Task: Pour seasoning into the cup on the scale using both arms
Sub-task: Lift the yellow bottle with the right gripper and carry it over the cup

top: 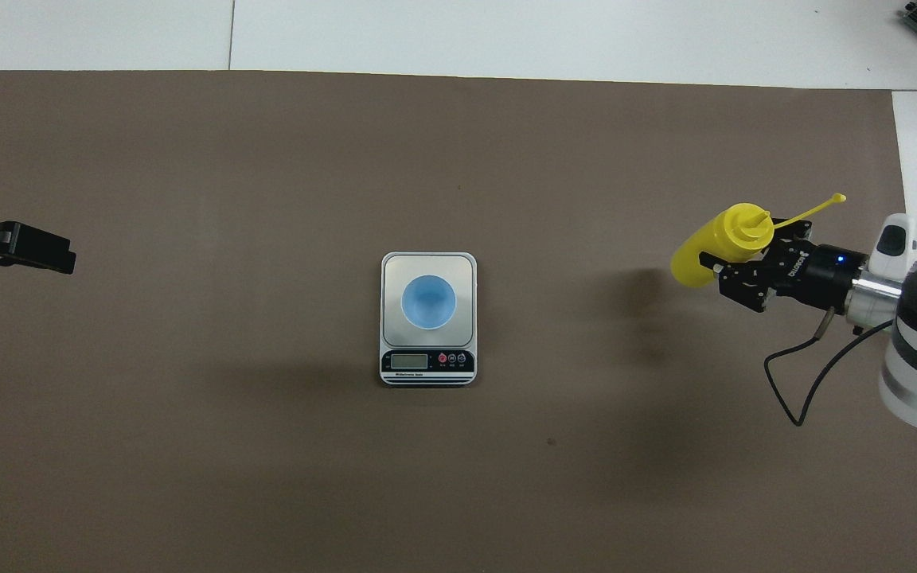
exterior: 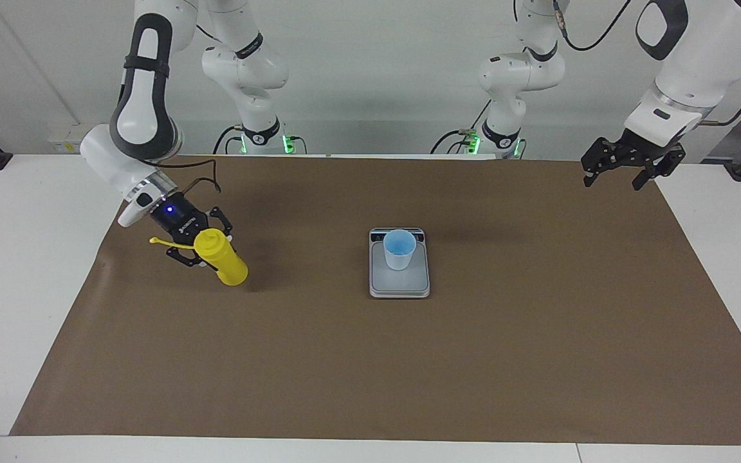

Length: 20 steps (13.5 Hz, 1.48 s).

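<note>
Gripping bottle point(exterior: 221, 260) with right tool point(exterior: 200, 251), pinched on upper body, tilted, seemingly just off brown mat at right arm's end. Cup point(exterior: 399, 249) upright on scale point(exterior: 399, 283) mid-bench, well apart. Left tool point(exterior: 628, 168) spread, waiting. Carry and pour remaining.

brown paper mat point(exterior: 370, 360) covering white table point(exterior: 23, 257), pale wall point(exterior: 377, 64)

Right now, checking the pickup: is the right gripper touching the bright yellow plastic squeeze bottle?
Touching. In the facing view the right gripper is closed on the tilted bright yellow plastic squeeze bottle, just below its nozzle top.
</note>
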### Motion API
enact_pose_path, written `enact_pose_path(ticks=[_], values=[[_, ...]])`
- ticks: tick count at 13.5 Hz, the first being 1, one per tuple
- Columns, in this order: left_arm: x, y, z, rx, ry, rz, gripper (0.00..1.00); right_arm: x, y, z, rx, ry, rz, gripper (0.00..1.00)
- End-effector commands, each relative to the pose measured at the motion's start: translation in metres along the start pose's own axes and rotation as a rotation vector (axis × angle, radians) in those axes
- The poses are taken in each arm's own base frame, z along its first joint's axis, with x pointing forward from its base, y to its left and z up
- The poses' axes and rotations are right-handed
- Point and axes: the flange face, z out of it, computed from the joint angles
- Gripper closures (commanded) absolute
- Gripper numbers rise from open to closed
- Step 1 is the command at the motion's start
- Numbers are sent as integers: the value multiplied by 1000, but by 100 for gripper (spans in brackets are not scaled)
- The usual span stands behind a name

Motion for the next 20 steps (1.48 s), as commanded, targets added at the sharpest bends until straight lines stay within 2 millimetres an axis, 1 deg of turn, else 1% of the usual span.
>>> enact_pose_path(ticks=[1, 2, 3, 4, 6, 7, 8, 9, 11, 12, 15, 17, 18, 19, 20], values=[[-9, 2, -4, 25, -3, 21, 0, 58, -12, 3, -8, -68, -1, 98], [-8, 2, -4, 22, 1, 15, 0, 77, -18, 4, -16, -106, -4, 98], [-8, 3, -4, 21, 4, 12, 0, 90, -25, 8, -24, -153, 1, 99], [-8, 3, -2, 19, -1, 12, 0, 98, -31, 11, -34, -201, 23, 100], [-10, 0, -1, 15, -3, 0, 0, 124, -55, 26, -54, -291, 14, 100], [-9, 0, 0, 5, -2, -11, 0, 132, -64, 31, -69, -321, 29, 100], [-9, 1, -1, 2, -1, -13, 0, 139, -76, 40, -80, -350, 46, 100], [-9, 2, -2, 3, 2, -7, 0, 142, -85, 47, -99, -377, 56, 100], [-8, 2, -4, 0, 10, -8, 0, 156, -112, 67, -127, -427, -6, 100], [-7, 3, -4, -13, 18, -11, 0, 166, -125, 76, -170, -430, -51, 100], [-6, 0, -4, -37, 25, -11, 0, 172, -152, 98, -218, -487, -71, 100], [-7, 1, -3, -32, 20, -7, 0, 172, -169, 118, -206, -498, -83, 100], [-7, 3, -3, -30, 19, -4, 0, 176, -179, 126, -219, -512, -106, 100], [-7, 4, -3, -28, 18, -2, 0, 181, -185, 131, -258, -536, -136, 100], [-7, 5, -2, -29, 15, 0, 0, 183, -185, 135, -298, -565, -169, 100]])
